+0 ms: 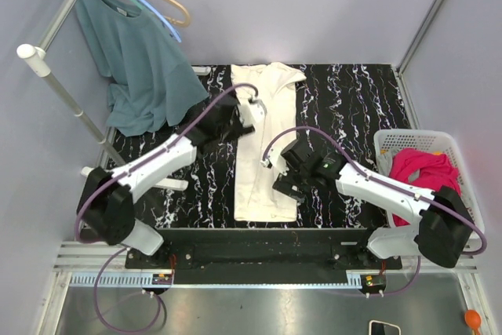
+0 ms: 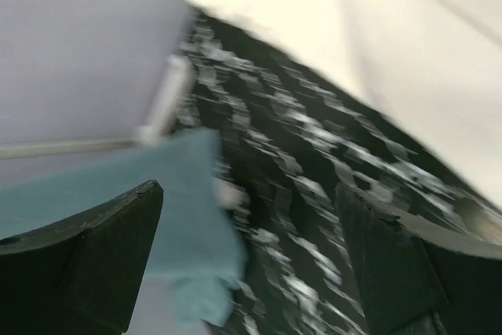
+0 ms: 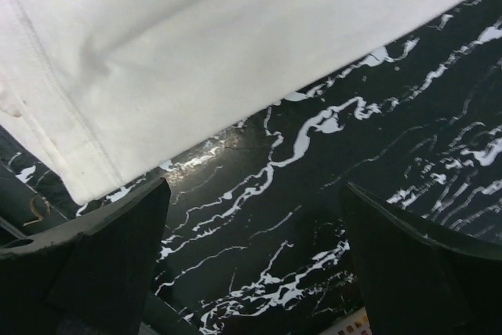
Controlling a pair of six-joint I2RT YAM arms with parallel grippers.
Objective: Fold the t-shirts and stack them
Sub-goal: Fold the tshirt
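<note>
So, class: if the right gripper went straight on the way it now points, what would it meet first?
Probably the bare marbled table, just short of the cream t-shirt: the open right gripper frames only tabletop. Depth is unclear.

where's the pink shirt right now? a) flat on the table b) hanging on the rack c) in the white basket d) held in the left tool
c, the pink shirt lies bunched inside the white basket on the right side.
</note>
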